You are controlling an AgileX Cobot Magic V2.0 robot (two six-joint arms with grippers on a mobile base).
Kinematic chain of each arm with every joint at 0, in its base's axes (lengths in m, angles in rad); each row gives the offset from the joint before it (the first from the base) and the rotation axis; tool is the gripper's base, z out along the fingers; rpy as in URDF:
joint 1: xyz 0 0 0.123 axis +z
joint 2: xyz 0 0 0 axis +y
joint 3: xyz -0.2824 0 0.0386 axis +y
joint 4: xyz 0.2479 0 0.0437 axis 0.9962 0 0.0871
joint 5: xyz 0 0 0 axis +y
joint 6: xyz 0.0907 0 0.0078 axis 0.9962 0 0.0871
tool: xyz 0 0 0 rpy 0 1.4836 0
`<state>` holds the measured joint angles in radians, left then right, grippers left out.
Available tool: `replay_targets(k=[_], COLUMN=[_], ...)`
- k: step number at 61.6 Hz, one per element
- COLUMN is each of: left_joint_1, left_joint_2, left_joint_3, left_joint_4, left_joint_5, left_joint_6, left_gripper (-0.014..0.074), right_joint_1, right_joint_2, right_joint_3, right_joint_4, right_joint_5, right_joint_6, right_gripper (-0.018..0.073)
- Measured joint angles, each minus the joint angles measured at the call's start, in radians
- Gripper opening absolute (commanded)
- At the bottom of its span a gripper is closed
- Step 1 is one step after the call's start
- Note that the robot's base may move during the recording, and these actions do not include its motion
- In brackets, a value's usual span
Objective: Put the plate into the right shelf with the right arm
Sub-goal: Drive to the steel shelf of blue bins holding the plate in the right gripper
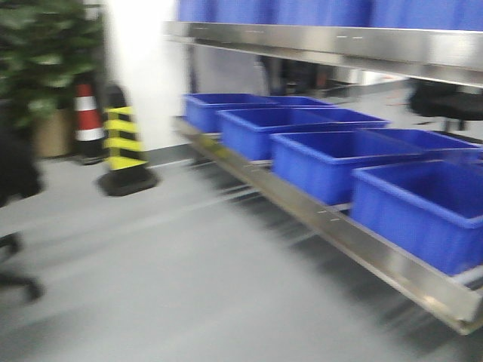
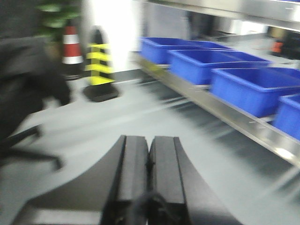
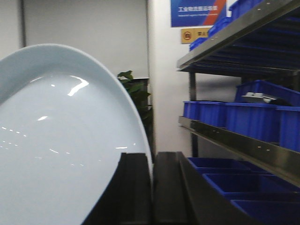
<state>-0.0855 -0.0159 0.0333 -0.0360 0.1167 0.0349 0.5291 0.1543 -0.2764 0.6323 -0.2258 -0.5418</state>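
Clamping plate (image 3: 56, 140) rim: right jaws | left jaws closed, empty | wall sign (image 3: 198, 13) text blurred

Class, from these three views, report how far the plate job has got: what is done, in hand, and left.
Done: the right hand grips the plate by its rim. In hand: the plate is held up beside the shelf, not yet on it. Left: set the plate on the shelf and let go.
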Motion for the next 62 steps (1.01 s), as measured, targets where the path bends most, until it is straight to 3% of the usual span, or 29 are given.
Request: replay_targets(k=[62], left_joint_1=[0.0], left_joint_2=[0.0], left_joint_3=[0.0], left_joint_4=[0.0], left_joint_5=[0.0], left_joint_6=[0.0], left_gripper=[-0.0047], right_joint_1=[0.0], right_joint_2=[0.0], right_joint_3=[0.0], right_joint_4=[0.0], right_joint_5=[0.0], right_joint_6=[0.0], right_gripper=[0.0057])
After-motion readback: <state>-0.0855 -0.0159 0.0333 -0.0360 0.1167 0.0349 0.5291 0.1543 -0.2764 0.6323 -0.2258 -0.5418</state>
